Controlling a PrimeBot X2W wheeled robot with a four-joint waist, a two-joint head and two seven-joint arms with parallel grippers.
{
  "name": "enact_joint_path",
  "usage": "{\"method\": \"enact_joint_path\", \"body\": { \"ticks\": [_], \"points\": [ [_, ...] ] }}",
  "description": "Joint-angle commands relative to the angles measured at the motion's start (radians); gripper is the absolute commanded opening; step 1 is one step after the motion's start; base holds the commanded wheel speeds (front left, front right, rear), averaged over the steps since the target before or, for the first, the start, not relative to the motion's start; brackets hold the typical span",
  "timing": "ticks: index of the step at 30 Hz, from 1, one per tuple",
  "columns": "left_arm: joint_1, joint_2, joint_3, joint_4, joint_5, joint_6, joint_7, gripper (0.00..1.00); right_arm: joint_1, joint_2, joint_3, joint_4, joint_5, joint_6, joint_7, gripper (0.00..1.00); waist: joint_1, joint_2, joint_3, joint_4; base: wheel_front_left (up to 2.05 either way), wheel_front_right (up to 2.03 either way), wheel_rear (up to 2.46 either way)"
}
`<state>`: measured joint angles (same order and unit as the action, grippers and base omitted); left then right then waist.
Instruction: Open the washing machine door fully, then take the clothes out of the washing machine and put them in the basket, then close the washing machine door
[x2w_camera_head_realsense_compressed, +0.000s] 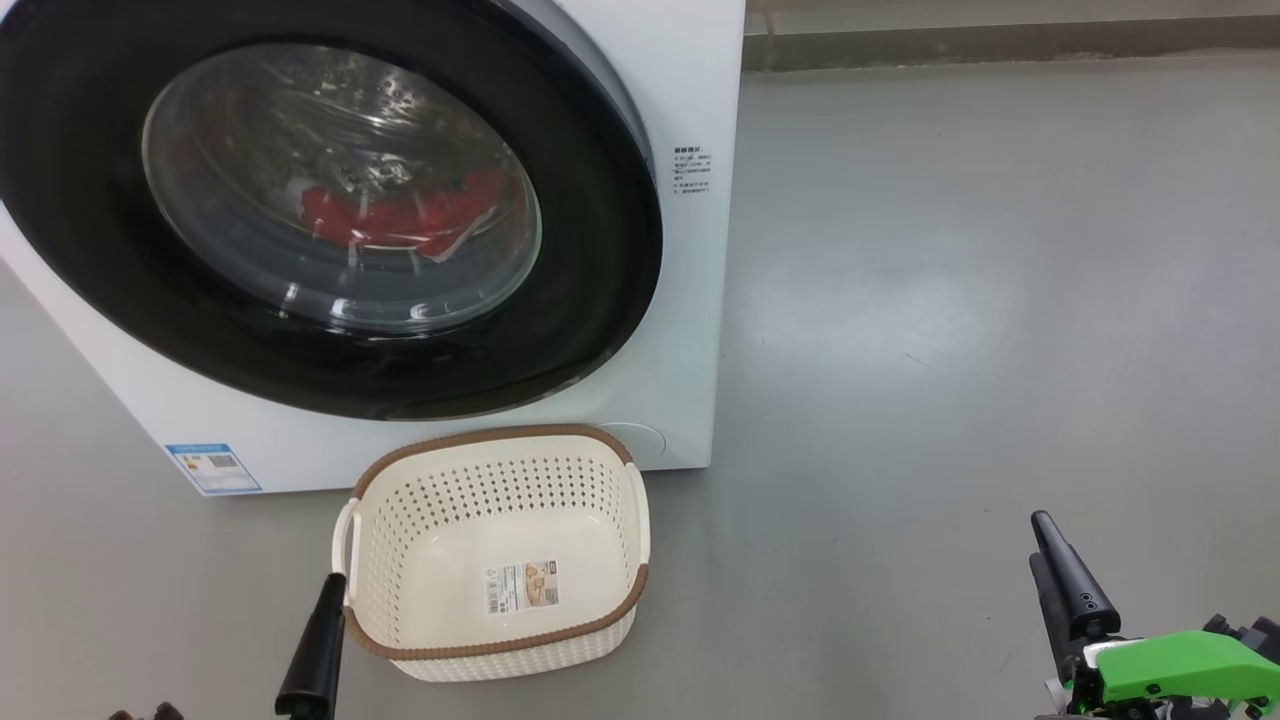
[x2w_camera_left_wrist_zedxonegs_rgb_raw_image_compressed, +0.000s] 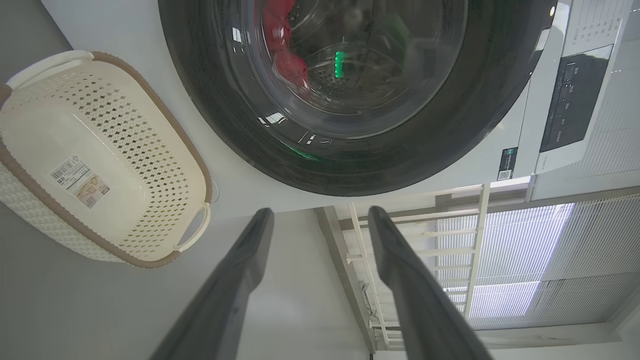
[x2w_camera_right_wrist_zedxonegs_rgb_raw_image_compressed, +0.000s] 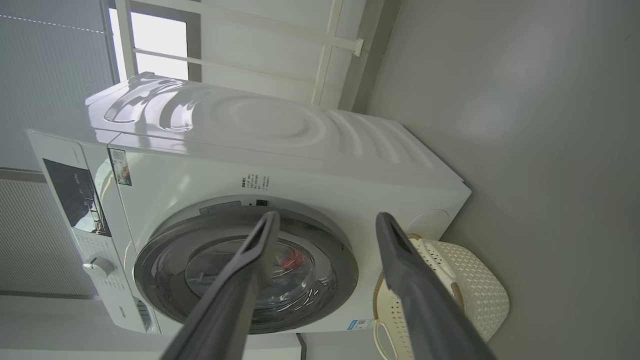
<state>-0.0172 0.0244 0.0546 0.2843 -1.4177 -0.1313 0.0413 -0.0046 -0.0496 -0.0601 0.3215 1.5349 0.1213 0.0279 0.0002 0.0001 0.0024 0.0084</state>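
The white washing machine (x2w_camera_head_realsense_compressed: 690, 330) stands on the floor with its black-rimmed round door (x2w_camera_head_realsense_compressed: 610, 250) slightly ajar. Red clothes (x2w_camera_head_realsense_compressed: 400, 215) show through the glass, low in the drum. The cream basket (x2w_camera_head_realsense_compressed: 492, 438) with the brown rim sits empty on the floor just before the machine. In the left wrist view my left gripper (x2w_camera_left_wrist_zedxonegs_rgb_raw_image_compressed: 321, 212) is open and holds nothing, pointing between the basket (x2w_camera_left_wrist_zedxonegs_rgb_raw_image_compressed: 150, 100) and the door (x2w_camera_left_wrist_zedxonegs_rgb_raw_image_compressed: 450, 135). My right gripper (x2w_camera_right_wrist_zedxonegs_rgb_raw_image_compressed: 327, 216) is open too, well back from the door (x2w_camera_right_wrist_zedxonegs_rgb_raw_image_compressed: 150, 260), low at the right of the head view.
Bare grey floor (x2w_camera_head_realsense_compressed: 980, 300) stretches to the right of the machine. One dark left finger (x2w_camera_head_realsense_compressed: 318, 640) rises close to the basket's near left corner. The machine's control panel (x2w_camera_left_wrist_zedxonegs_rgb_raw_image_compressed: 575, 100) with its knob (x2w_camera_right_wrist_zedxonegs_rgb_raw_image_compressed: 97, 267) lies above the door. A window and blinds stand behind.
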Motion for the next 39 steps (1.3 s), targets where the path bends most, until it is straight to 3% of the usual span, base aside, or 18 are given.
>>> {"method": "enact_joint_path", "body": {
  "ticks": [1, 13, 39],
  "points": [
    [-0.008, 0.015, 0.003, -0.037, 0.042, 0.0, -0.01, 1.0, -0.016, -0.016, 0.006, -0.03, -0.028, 0.003, -0.01, 1.0, -0.0001, -0.0001, 0.0, 0.001, 0.0, 0.0, 0.0],
    [0.001, 0.016, -0.006, -0.071, 0.226, 0.004, -0.042, 1.0, -0.014, -0.029, 0.039, -0.038, -0.159, 0.003, -0.041, 1.0, -0.0001, -0.0001, 0.004, 0.005, 0.0, 0.0, 0.0],
    [0.022, 0.019, -0.054, -0.126, 0.601, 0.056, -0.119, 1.0, -0.012, -0.056, 0.105, -0.04, -0.504, 0.005, -0.114, 1.0, -0.0001, -0.0001, 0.008, 0.015, 0.0, 0.0, 0.0]
  ]
}}
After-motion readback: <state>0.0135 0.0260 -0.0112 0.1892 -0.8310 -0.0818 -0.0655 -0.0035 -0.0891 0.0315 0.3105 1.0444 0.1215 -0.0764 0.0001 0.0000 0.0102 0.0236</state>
